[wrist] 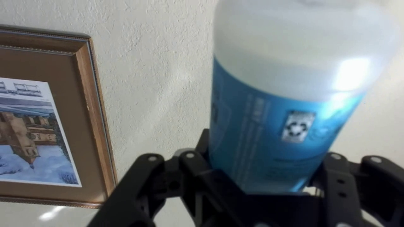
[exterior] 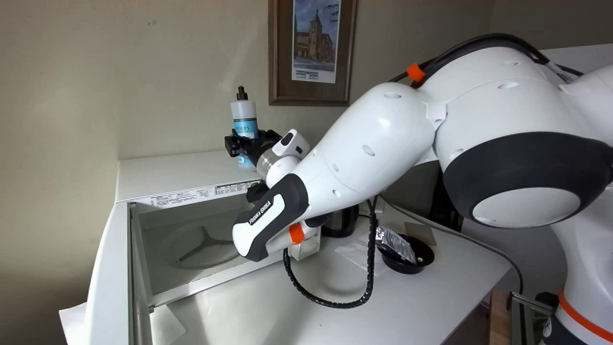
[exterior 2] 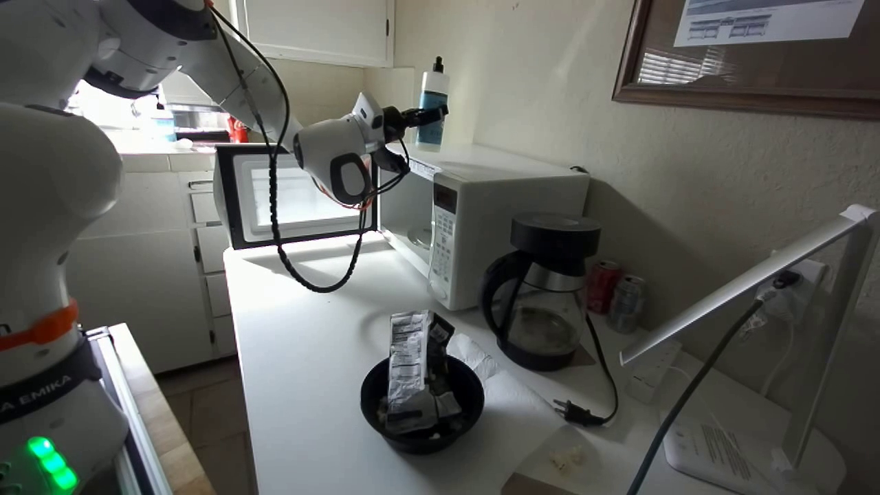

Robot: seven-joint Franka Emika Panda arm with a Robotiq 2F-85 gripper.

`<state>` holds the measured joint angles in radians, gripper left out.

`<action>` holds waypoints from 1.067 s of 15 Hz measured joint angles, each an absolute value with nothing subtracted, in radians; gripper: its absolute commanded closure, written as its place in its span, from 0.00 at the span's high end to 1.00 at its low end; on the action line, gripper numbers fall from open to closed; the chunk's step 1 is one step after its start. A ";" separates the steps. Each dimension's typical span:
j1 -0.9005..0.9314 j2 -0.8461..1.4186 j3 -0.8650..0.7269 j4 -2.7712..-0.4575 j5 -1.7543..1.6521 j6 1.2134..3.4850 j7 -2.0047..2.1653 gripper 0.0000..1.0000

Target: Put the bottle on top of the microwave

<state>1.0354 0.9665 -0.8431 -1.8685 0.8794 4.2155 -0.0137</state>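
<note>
The bottle (exterior: 244,111) has a clear top, blue label and dark cap. It stands upright at the microwave's top in both exterior views (exterior 2: 434,88). Its base looks level with that surface; I cannot tell whether it touches. The white microwave (exterior: 158,175) has its door open; it also shows in an exterior view (exterior 2: 512,213). My gripper (exterior: 246,140) reaches over the microwave's front edge with its fingers around the bottle's lower half. In the wrist view the bottle (wrist: 277,126) fills the space between the black fingers (wrist: 262,167), which press against both sides.
The open microwave door (exterior: 107,268) sticks out in front. A coffee maker (exterior 2: 543,295) stands beside the microwave. A black bowl (exterior 2: 423,440) with a foil bag sits on the counter. A lamp (exterior 2: 749,289) stands farther along. A framed picture (exterior: 313,98) hangs on the wall behind.
</note>
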 measured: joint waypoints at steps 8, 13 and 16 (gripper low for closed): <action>1.031 1.077 -0.906 -1.819 0.902 4.216 0.069 0.33; 1.026 1.132 -0.925 -1.785 0.913 4.216 0.104 0.33; 1.025 1.165 -0.945 -1.762 0.913 4.216 0.128 0.79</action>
<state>1.0246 1.1645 -0.9447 -1.7616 0.9127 4.2155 0.1280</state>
